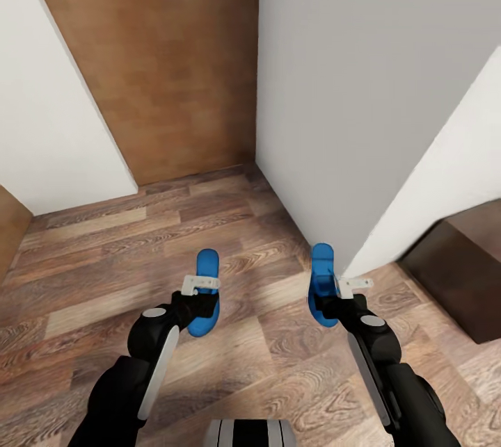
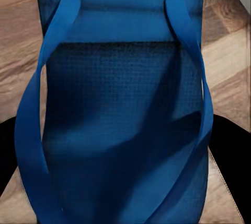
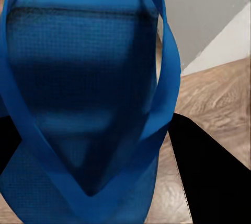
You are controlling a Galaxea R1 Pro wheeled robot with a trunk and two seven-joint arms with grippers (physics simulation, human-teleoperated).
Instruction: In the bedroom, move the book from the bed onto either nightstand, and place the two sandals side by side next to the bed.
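I hold one bright blue sandal in each gripper above the wood-plank floor. My left gripper [image 1: 198, 294] is shut on the left sandal [image 1: 207, 263], whose sole and straps show close up in the left wrist view [image 2: 123, 114]. My right gripper [image 1: 334, 299] is shut on the right sandal [image 1: 321, 266], which lies close to the right wrist camera [image 3: 83, 93]. Both sandals point toward me, roughly parallel and well apart. The book and the bed are out of view.
A grey wall corner [image 1: 348, 120] stands straight ahead, with a brown wooden door panel [image 1: 167, 64] to its left. A dark brown wooden block [image 1: 456, 280] sits low at the right; I cannot tell what furniture it is. Plank floor [image 1: 139, 238] lies open at the left.
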